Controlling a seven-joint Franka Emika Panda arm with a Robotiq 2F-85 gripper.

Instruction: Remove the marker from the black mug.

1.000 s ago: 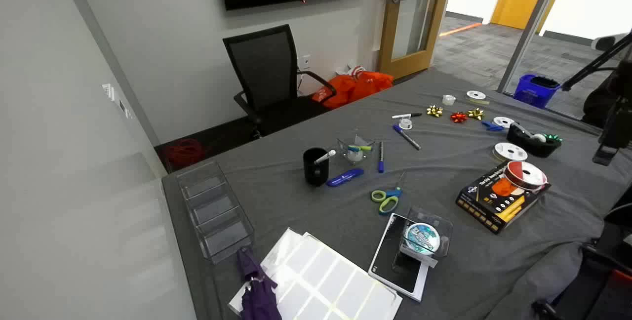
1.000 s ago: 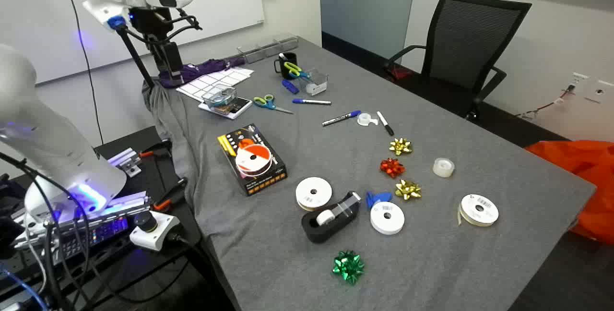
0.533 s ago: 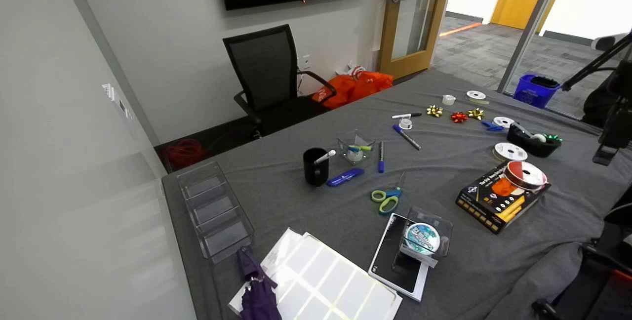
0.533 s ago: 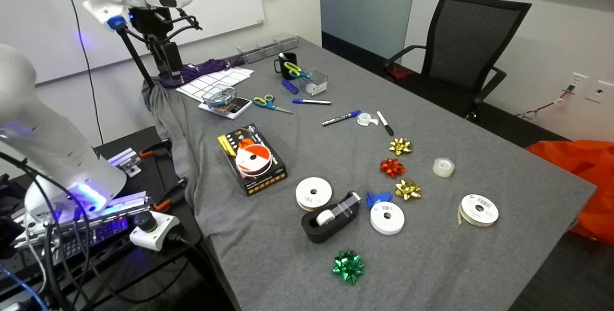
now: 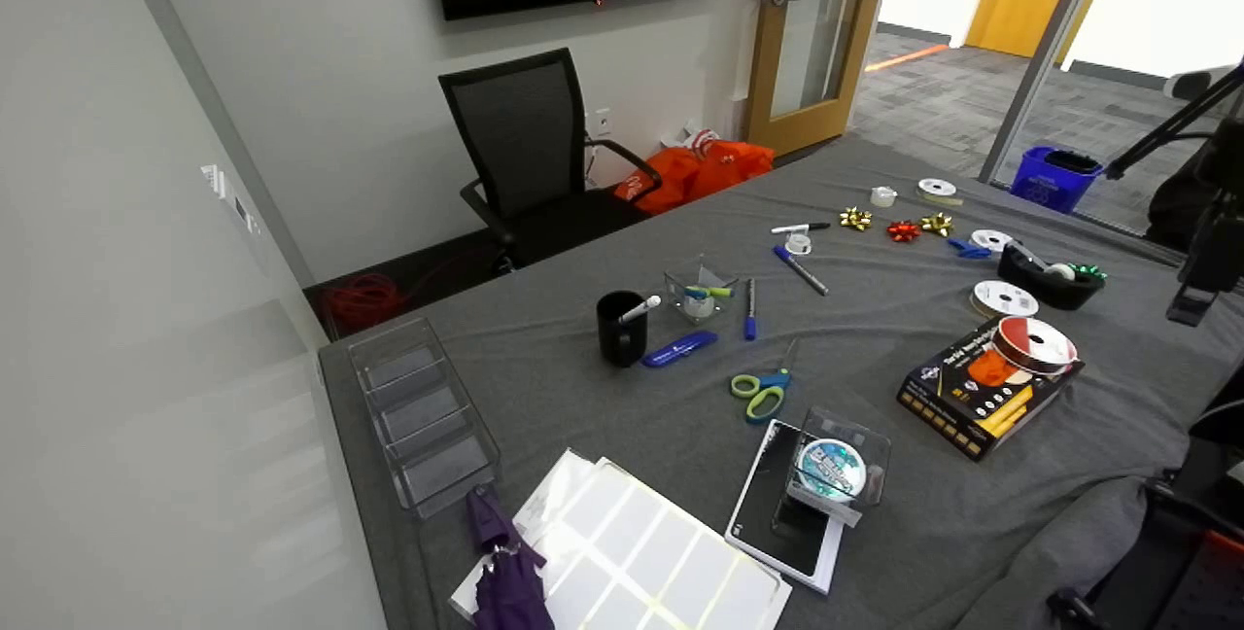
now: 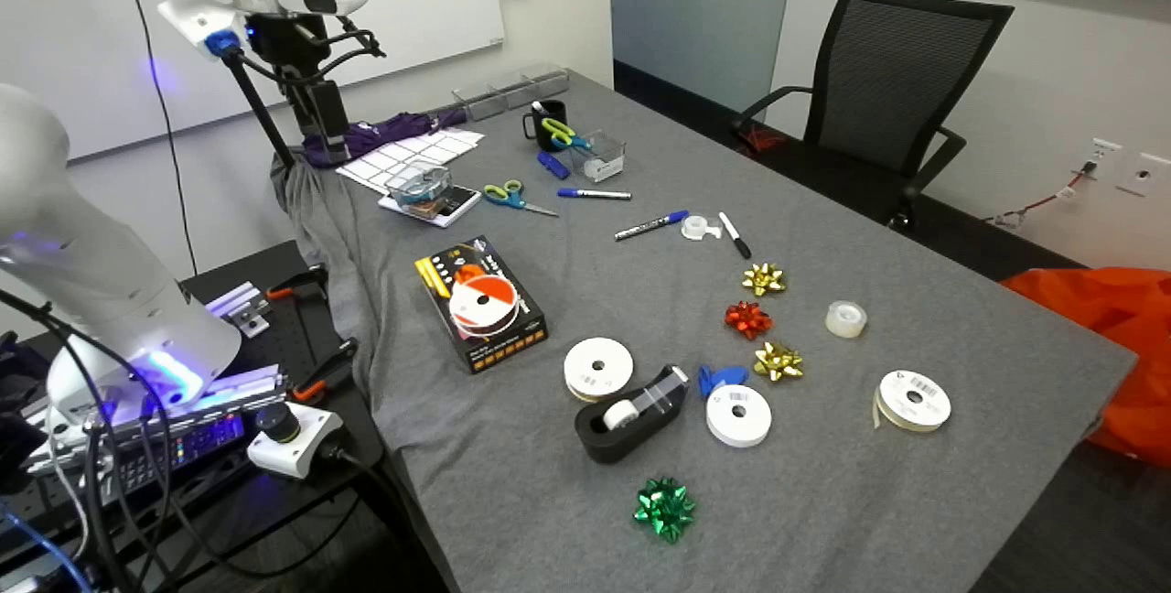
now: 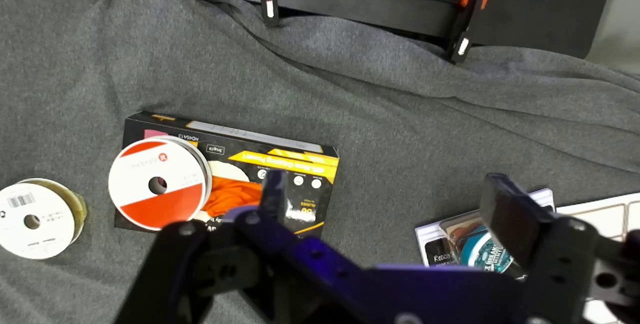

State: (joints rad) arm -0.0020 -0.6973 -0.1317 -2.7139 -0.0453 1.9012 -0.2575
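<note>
The black mug (image 5: 612, 340) stands upright on the grey cloth-covered table in an exterior view. A marker (image 5: 640, 308) leans in it with its white end sticking out over the rim. The mug (image 6: 556, 113) and the marker's white end (image 6: 538, 106) also show in an exterior view, partly behind scissors handles. Both are out of the wrist view. My gripper (image 7: 387, 184) is open and empty, its fingers wide apart above the table between a glove box and a tablet. In an exterior view the gripper (image 6: 331, 149) hangs far from the mug, on the robot's side.
A blue cutter (image 5: 679, 349) and a clear box (image 5: 700, 295) holding scissors stand beside the mug. A clear organizer (image 5: 425, 416), white sheets (image 5: 632, 552), scissors (image 5: 763, 392) and a glove box (image 5: 982, 392) with a ribbon roll lie around. A clear container (image 5: 844, 465) sits on a tablet.
</note>
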